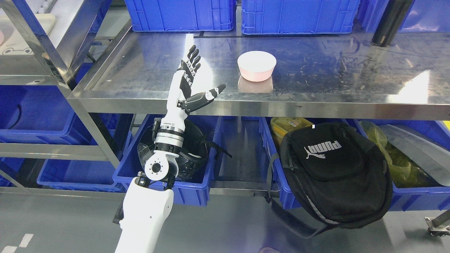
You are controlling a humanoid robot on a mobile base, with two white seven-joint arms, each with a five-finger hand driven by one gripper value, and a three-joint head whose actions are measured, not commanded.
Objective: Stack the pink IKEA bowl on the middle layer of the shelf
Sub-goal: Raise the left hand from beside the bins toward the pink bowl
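Note:
A pink bowl with a white inside stands upright on the steel shelf layer, near its front edge. My left hand is raised over the shelf's front edge, left of the bowl and apart from it. Its fingers point up and away, the thumb sticks out to the right toward the bowl, and it holds nothing. The right arm does not show.
Blue crates line the back of the shelf, with a black bottle at the far right. Below, blue bins hold a dark helmet; a black backpack leans against them. A second steel rack stands at left.

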